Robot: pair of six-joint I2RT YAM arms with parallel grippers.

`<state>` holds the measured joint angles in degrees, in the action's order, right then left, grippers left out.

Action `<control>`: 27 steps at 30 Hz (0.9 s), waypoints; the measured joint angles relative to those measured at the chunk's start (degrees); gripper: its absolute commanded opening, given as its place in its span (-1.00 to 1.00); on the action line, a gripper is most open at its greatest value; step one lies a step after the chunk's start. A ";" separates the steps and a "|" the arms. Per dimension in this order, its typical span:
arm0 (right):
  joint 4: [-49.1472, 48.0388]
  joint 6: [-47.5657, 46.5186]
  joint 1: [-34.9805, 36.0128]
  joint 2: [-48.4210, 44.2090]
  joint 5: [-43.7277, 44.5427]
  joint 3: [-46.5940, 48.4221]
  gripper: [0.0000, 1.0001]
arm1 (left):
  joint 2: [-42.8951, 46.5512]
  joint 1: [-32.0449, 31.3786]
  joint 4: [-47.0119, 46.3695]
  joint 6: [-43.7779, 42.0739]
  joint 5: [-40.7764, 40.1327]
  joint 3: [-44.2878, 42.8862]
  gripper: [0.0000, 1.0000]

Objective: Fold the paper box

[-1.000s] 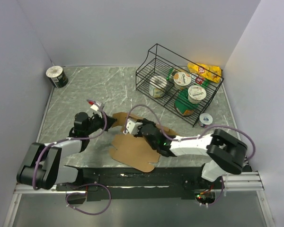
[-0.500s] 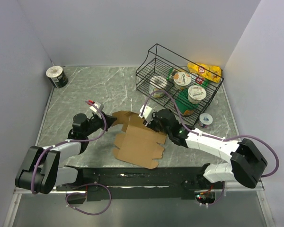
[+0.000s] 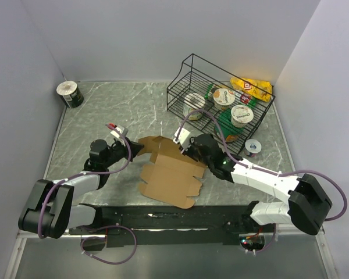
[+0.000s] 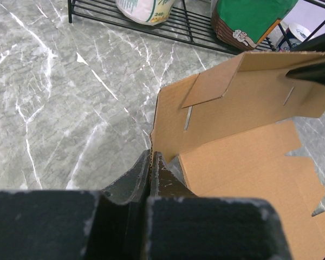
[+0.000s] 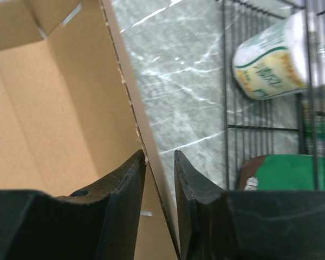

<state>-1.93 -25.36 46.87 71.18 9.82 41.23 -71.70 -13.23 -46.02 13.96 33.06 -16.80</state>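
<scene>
Plain brown paper box (image 3: 170,181), partly folded, at the front middle of the worktop (image 3: 104,110).
Unprinted die-cut cardboard. The broad base panel lies flat, its near edge cut into tabs and notches. The rear panel stands raised along its crease, with two narrow slits and a small flap folded at one end.

Setting: a robot test cell in a lab. Plain pale walls (image 3: 134,35) enclose a grey marble-pattern tabletop (image 3: 104,110) on three sides. A left arm (image 3: 75,180) and a right arm (image 3: 267,180) are bolted to a black rail (image 3: 163,216) at its near edge, with purple cables (image 3: 132,239) exposed. Staged items: a paper box (image 3: 170,177), a wire basket (image 3: 189,64) of food tubs (image 3: 242,115), and a lidded tub in the far left corner.
</scene>
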 measured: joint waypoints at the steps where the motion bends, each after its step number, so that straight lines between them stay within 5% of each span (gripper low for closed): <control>1: -0.20 -0.07 0.13 -0.22 0.33 0.00 -0.35 | 0.00 -0.13 0.02 0.00 -0.07 0.00 -0.98; 7: -0.68 -1.64 2.27 0.17 3.74 0.00 -0.51 | 0.00 -0.48 0.24 -0.37 -0.59 -0.02 -0.98; 11: -0.98 -3.65 5.05 1.46 7.48 0.00 -0.89 | -0.04 -0.61 0.90 -0.39 -1.16 -0.15 -0.98; 19: -8.07 -10.56 12.87 10.01 19.76 -0.87 -1.00 | -0.70 -1.25 2.82 -0.76 -3.30 -0.85 -0.92; 24: -14.71 -15.08 15.30 14.25 25.77 -2.80 -1.00 | -1.64 -1.29 4.33 -0.39 -3.91 -1.01 -0.39; 25: -16.02 -16.20 15.54 14.86 26.67 -3.15 -1.00 | -1.81 -1.33 4.39 0.02 -3.93 -1.14 0.00; 27: -18.58 -18.27 15.78 16.24 28.33 -3.65 -1.00 | -2.32 -1.40 4.48 0.61 -3.96 -1.68 0.31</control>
<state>-20.51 -43.64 62.65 87.42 38.15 37.58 -74.02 -14.63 -41.54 14.57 29.10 -18.48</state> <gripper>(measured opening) 0.019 0.386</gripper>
